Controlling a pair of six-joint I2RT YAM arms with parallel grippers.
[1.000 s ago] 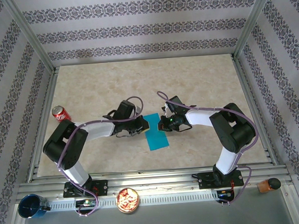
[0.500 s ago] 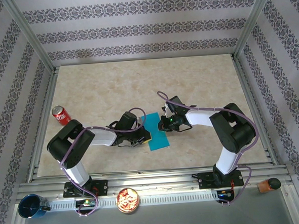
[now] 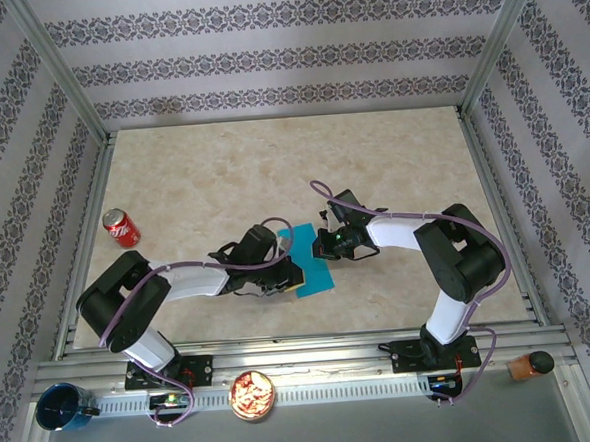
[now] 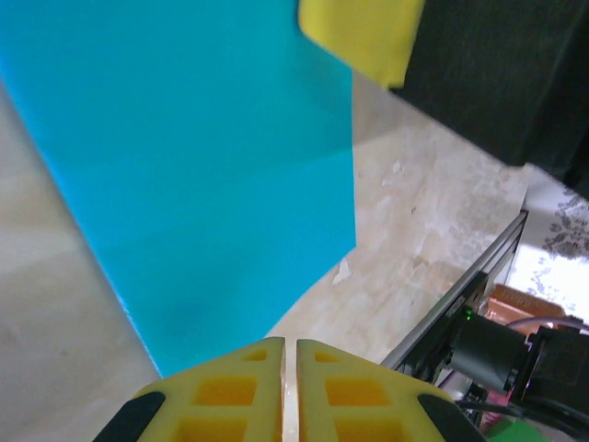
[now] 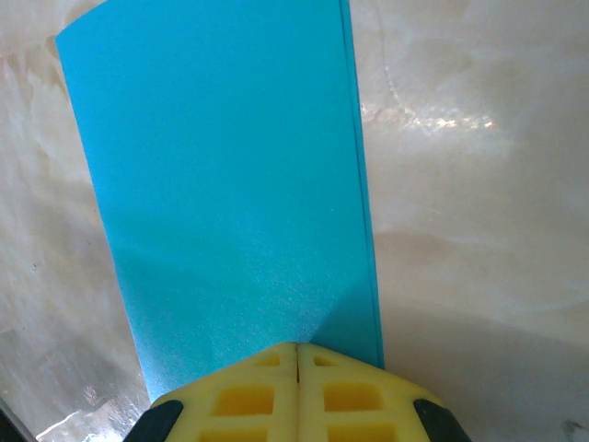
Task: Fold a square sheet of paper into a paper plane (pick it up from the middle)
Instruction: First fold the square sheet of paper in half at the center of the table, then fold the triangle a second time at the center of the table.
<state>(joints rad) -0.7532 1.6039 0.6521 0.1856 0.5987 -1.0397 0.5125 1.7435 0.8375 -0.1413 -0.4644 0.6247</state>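
The square sheet of paper (image 3: 314, 276) lies flat on the marble table, folded into a narrow turquoise rectangle. In the left wrist view the paper (image 4: 202, 166) spreads out ahead of my left gripper (image 4: 287, 344), whose yellow tips stand together with only a thin slit, at the paper's near left edge. From above, the left gripper (image 3: 294, 273) sits low against that edge. My right gripper (image 3: 323, 247) is shut, its tips pressed down on the paper's right edge, near the middle. The right wrist view has the paper (image 5: 230, 184) running away from the right gripper (image 5: 297, 348); its double edge lies on the right.
A red soda can (image 3: 121, 229) lies at the table's left. Below the near rail (image 3: 312, 342) are a dark blue cup (image 3: 62, 407), a bowl of snacks (image 3: 253, 395) and a brown object (image 3: 529, 366). Patterned walls enclose the table.
My left gripper has slid along the paper's left edge from its far end toward the near end, the arm stretching lower. The right gripper and the paper have stayed put.
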